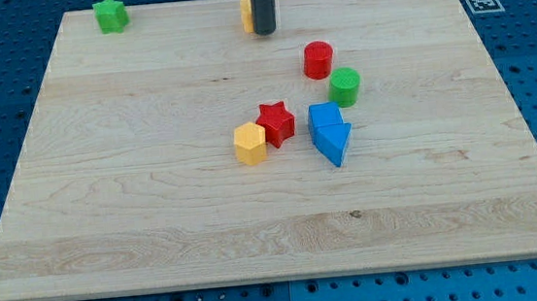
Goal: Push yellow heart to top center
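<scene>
**Yellow heart sits at the top middle, half hidden by my rod**

Taking the red star [276, 123] as my landmark: well above it, close to the far edge of the bench [110, 233], stands my tool, a plain dark rod with nothing on it that opens or closes and nothing in its hold. My tip [265, 32] rests on the wood there. Peeking out from the rod's left side is a sliver of yellow, which I take to be the yellow heart [247, 14]; so little shows that I cannot confirm its shape, and it seems to touch the rod or lie just behind it.

I judge the push as good as done: the piece is already near the top edge, roughly midway across. At most a small nudge remains, then backing the rod away.

The other pieces look like smooth, matte blocks. Touching the star's lower left is a yellow hexagon [249, 143]. To the star's right are two blue blocks [329, 132], packed together, the lower one wedge-shaped. Up and right of the star stand a red cylinder [318, 59] and a green cylinder [345, 86], near each other. A green star [111, 14] lies far up and left. The bench is pale, fine-grained wood.
</scene>
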Controlling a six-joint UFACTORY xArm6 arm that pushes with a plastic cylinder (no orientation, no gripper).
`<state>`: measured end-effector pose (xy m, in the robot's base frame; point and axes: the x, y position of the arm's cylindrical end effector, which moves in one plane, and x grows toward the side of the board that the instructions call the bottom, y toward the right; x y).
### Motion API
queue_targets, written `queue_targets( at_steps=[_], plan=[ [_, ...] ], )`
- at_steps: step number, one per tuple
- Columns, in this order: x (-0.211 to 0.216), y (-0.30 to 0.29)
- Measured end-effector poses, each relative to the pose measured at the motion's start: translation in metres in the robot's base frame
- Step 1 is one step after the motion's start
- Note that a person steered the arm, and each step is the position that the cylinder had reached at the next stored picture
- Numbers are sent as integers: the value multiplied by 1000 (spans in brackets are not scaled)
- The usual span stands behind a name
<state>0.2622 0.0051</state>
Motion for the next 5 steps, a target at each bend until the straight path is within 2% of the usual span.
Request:
queue_targets(
  at_steps=[2,3,4,5],
  plan=[
    [-7,-4],
    [5,-25],
    [1,-57],
    [-6,-62]
  ],
)
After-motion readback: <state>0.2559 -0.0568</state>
